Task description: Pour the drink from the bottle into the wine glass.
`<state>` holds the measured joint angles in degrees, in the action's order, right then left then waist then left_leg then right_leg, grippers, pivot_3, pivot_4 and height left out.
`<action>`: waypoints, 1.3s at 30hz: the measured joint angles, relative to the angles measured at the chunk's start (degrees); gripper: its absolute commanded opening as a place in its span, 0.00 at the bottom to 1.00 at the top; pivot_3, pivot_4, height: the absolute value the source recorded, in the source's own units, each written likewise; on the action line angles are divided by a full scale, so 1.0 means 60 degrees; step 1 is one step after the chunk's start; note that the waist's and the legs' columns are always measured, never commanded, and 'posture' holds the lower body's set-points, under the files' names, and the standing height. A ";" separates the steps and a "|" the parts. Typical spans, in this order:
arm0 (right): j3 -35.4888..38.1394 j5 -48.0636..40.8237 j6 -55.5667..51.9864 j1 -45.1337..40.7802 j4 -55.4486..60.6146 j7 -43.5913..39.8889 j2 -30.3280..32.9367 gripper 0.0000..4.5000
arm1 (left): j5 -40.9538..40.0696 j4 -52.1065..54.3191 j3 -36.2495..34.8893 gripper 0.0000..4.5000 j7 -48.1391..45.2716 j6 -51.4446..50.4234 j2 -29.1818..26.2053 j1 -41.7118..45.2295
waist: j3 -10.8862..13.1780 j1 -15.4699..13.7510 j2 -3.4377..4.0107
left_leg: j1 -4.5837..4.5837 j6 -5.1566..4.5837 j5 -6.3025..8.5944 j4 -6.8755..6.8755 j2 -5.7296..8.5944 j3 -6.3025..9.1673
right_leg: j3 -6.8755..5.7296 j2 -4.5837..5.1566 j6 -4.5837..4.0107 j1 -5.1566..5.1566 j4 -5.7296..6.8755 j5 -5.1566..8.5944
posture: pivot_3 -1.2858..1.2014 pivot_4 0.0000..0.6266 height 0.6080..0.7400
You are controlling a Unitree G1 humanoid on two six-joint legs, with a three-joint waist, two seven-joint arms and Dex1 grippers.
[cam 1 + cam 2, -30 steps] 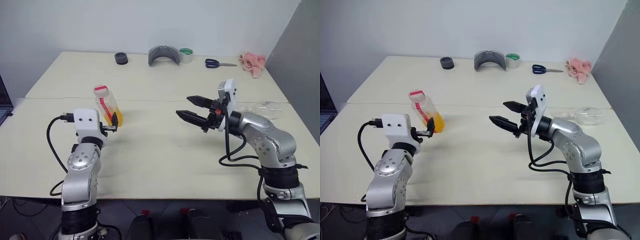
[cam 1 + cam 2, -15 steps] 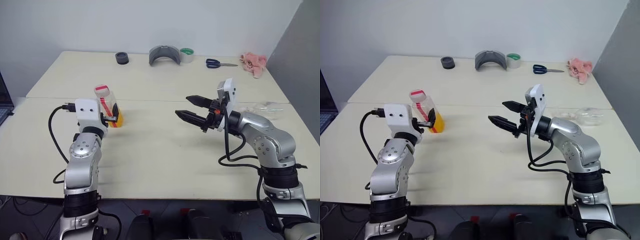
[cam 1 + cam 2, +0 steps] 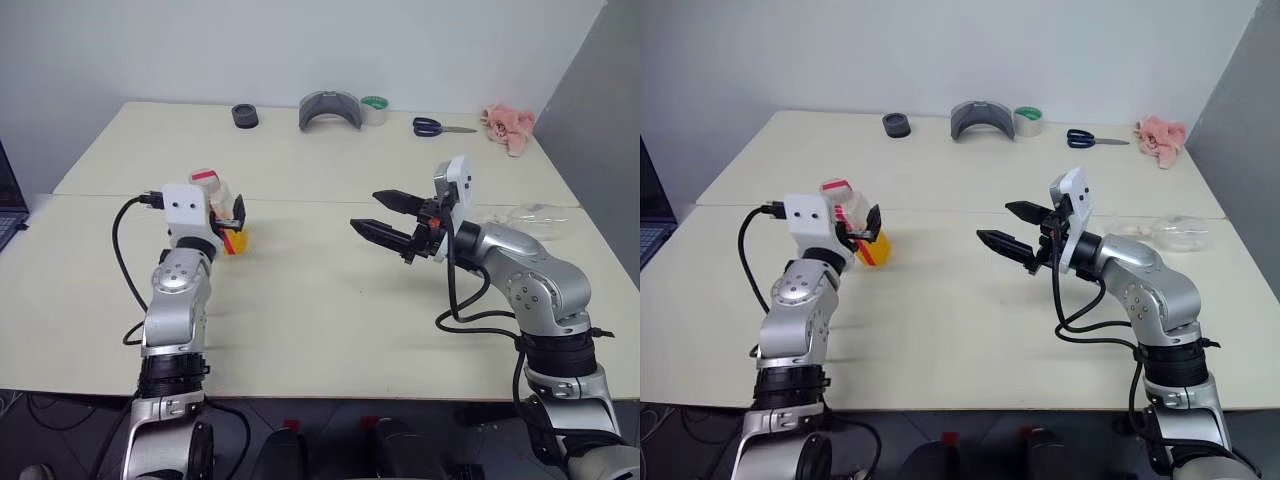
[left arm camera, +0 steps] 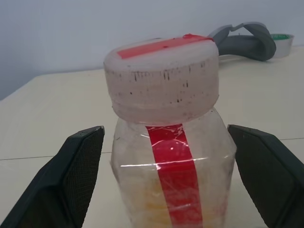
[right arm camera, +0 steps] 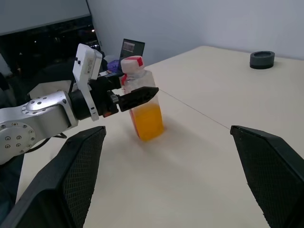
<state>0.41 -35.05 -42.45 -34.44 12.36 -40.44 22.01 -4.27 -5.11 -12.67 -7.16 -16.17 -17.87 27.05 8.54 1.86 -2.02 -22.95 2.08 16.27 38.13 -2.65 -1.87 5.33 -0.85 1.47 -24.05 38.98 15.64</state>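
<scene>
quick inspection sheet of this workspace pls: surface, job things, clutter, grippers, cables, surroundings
surface: pale table, with a seam running across it.
job's things: bottle upright, cap on, orange drink in its lower part; wine glass seems to lie on its side at the right edge, hard to make out.
clutter: along the far edge, black ring, grey curved piece, tape roll, scissors, pink cloth.
grippers: left gripper open, one finger on each side of the bottle, gaps showing; right gripper open, empty, above the table.
cables: black cable loops from the left wrist; another along the right arm.
surroundings: plain wall behind; laptop off the left side.
</scene>
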 measured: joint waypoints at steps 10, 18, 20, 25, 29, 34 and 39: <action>0.0008 -0.0180 -0.0148 0.0206 0.0334 0.0383 -0.0110 1.00 | -0.0010 -0.1032 -0.0001 1.00 -0.0176 0.0725 -0.0083 0.0697 | 0.0000 -0.0007 0.0000 | -0.0002 0.0000 0.0000 0.0001 0.0000 0.0001 | -0.0002 0.0000 0.0000 -0.0001 0.0000 0.0000 | 0.52 0.24 1.00; 0.0012 -0.0347 -0.0187 0.0232 0.0389 0.0582 -0.0108 1.00 | -0.0008 -0.1179 0.0004 1.00 -0.0176 0.0900 -0.0083 0.0744 | 0.0000 -0.0004 0.0000 | -0.0002 0.0000 0.0000 0.0001 0.0000 0.0000 | -0.0001 0.0000 0.0000 -0.0001 0.0000 0.0000 | 0.52 0.24 1.00; 0.0012 -0.0349 -0.0197 0.0232 0.0408 0.0633 -0.0104 1.00 | -0.0009 -0.1179 0.0001 1.00 -0.0176 0.0901 -0.0084 0.0739 | 0.0000 -0.0004 0.0000 | -0.0002 0.0000 0.0000 0.0001 0.0000 0.0001 | -0.0002 0.0000 0.0000 -0.0001 0.0000 0.0000 | 0.52 0.24 1.00; 0.0016 -0.0354 -0.0201 0.0232 0.0412 0.0698 -0.0099 1.00 | -0.0008 -0.1179 -0.0002 1.00 -0.0171 0.0901 -0.0088 0.0739 | 0.0000 -0.0004 0.0000 | -0.0002 0.0000 0.0000 0.0001 0.0000 0.0001 | -0.0002 0.0000 0.0000 -0.0001 0.0000 0.0000 | 0.52 0.24 1.00; 0.0016 -0.0354 -0.0201 0.0232 0.0412 0.0712 -0.0098 1.00 | -0.0007 -0.1179 -0.0002 1.00 -0.0164 0.0901 -0.0088 0.0734 | 0.0000 -0.0004 0.0000 | -0.0002 0.0000 0.0000 0.0001 0.0000 0.0000 | -0.0001 0.0000 0.0000 -0.0001 0.0000 0.0000 | 0.52 0.24 1.00; 0.0016 -0.0354 -0.0200 0.0247 0.0412 0.0717 -0.0091 1.00 | -0.0003 -0.1179 -0.0002 1.00 -0.0160 0.0901 -0.0088 0.0733 | 0.0000 -0.0004 0.0000 | -0.0002 0.0000 0.0000 0.0001 0.0000 0.0001 | -0.0002 0.0000 0.0000 -0.0001 0.0000 0.0000 | 0.52 0.24 1.00; 0.0016 -0.0352 -0.0197 0.0254 0.0412 0.0728 -0.0092 1.00 | 0.0001 -0.1179 -0.0002 1.00 -0.0158 0.0901 -0.0088 0.0733 | 0.0000 -0.0004 0.0000 | -0.0002 0.0000 0.0000 0.0001 0.0000 0.0000 | -0.0001 0.0000 0.0000 -0.0001 0.0000 0.0000 | 0.52 0.24 1.00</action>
<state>0.50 -37.16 -43.63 -32.92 14.83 -36.07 21.46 -4.26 -12.18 -12.68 -8.11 -10.76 -18.40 31.45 8.54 1.84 -2.02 -22.96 2.09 16.27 38.14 -2.65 -1.87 5.32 -0.85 1.47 -24.05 38.98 15.64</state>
